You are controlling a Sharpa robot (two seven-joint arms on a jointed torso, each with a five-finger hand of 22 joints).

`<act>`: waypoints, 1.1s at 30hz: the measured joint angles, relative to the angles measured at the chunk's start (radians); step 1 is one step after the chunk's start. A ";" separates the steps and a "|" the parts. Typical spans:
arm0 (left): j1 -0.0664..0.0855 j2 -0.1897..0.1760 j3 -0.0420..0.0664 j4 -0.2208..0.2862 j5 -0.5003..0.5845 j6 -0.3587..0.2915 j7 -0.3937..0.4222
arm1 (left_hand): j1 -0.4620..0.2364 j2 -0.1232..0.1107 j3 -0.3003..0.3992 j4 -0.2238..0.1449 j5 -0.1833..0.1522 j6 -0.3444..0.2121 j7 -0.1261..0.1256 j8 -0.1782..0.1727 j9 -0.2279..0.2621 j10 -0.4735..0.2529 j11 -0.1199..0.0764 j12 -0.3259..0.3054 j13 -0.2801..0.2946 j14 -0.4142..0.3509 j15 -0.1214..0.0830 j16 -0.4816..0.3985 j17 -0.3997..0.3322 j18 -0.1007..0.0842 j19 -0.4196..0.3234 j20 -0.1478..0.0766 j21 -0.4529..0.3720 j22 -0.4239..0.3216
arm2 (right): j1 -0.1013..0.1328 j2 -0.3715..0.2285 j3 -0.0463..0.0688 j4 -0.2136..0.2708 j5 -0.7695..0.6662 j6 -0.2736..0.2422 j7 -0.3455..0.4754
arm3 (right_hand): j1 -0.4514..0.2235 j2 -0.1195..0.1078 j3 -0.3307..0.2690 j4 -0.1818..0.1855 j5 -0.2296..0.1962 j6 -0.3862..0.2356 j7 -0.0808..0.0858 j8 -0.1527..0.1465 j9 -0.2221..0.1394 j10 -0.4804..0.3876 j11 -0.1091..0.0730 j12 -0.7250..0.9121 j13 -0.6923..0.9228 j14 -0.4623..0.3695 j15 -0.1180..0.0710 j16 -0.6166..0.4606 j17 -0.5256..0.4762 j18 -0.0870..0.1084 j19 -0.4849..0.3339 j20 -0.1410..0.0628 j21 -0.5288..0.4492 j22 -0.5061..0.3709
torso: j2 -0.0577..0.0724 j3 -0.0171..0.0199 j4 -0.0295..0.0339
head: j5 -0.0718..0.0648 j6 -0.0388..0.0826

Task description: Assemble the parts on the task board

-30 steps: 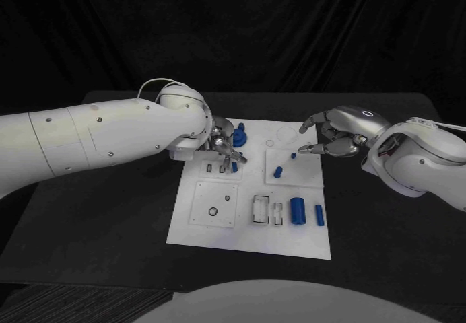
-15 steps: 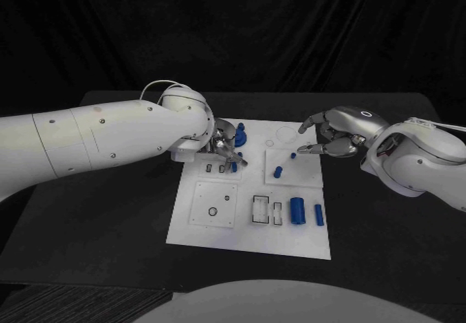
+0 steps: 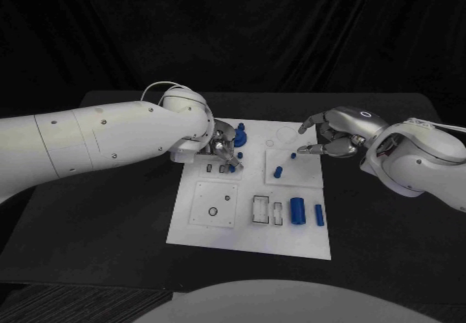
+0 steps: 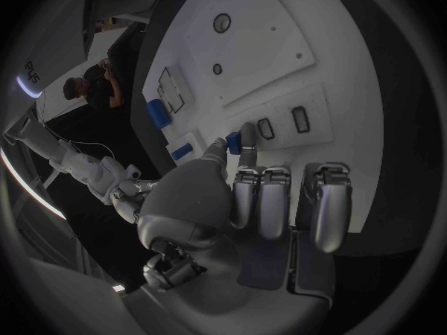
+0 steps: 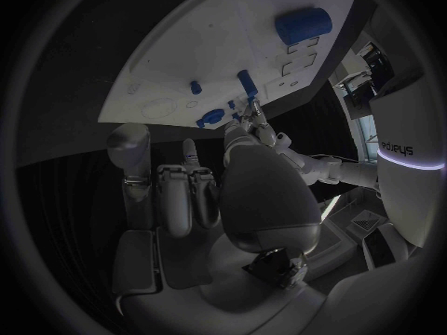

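The white task board (image 3: 250, 225) lies in the middle of the black table. My left hand (image 3: 223, 145) hovers over its far left part and pinches a small blue part (image 3: 232, 168) (image 4: 233, 142) between thumb and a finger, just above two small rectangular slots (image 4: 282, 123). My right hand (image 3: 332, 138) hangs over the board's far right edge with its fingers apart and nothing in them. A blue peg (image 3: 278, 172) (image 5: 246, 82) and a tiny blue stub (image 3: 293, 156) stand in the right panel. A round blue piece (image 3: 241, 138) (image 5: 211, 117) sits beside the left hand.
A thick blue cylinder (image 3: 297, 210) (image 5: 302, 26) and a thin blue bar (image 3: 318, 214) lie on the board's near right part, next to rectangular recesses (image 3: 260, 208). A square panel with a round hole (image 3: 213, 202) is at the near left.
My left hand has shifted very slightly over the slots with the blue part still pinched. The right hand has stayed where it was.
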 measured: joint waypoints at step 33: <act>-0.001 -0.101 0.000 0.057 0.002 -0.045 0.023 | -0.023 -0.100 0.298 -0.122 0.119 0.023 -0.002 -0.035 0.016 0.000 0.000 0.000 0.000 0.000 0.000 0.000 0.000 0.000 0.000 0.000 -0.008 0.001 | -0.005 -0.009 0.000 -0.005 0.000 0.001 -0.016 | 0.034 0.034 -0.008 -0.008 0.054 0.013 0.006 -0.009 -0.014 0.000 0.000 0.000 0.000 0.000 0.000 -0.024 0.000 0.000 -0.007 0.007 -0.059 0.000 | 0.000 -0.0013 0.0015 | 0.007 0.000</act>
